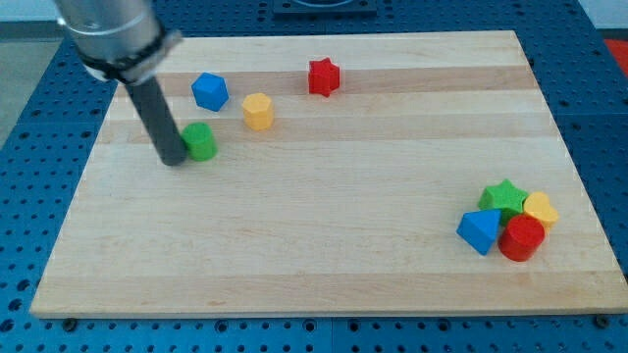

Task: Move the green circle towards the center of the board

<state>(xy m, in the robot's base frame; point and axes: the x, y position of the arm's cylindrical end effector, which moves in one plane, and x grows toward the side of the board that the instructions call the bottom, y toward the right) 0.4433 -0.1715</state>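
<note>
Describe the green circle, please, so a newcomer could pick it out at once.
Look to the upper left part of the wooden board, below the blue block. The green circle sits there with my tip at its left side. The only other green block is star-shaped.

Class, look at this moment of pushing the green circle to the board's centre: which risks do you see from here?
1. My tip touches the green circle at its lower left, so a push may drive it up towards the yellow block.
2. An off-centre push could let the round block slip aside past the tip.
</note>
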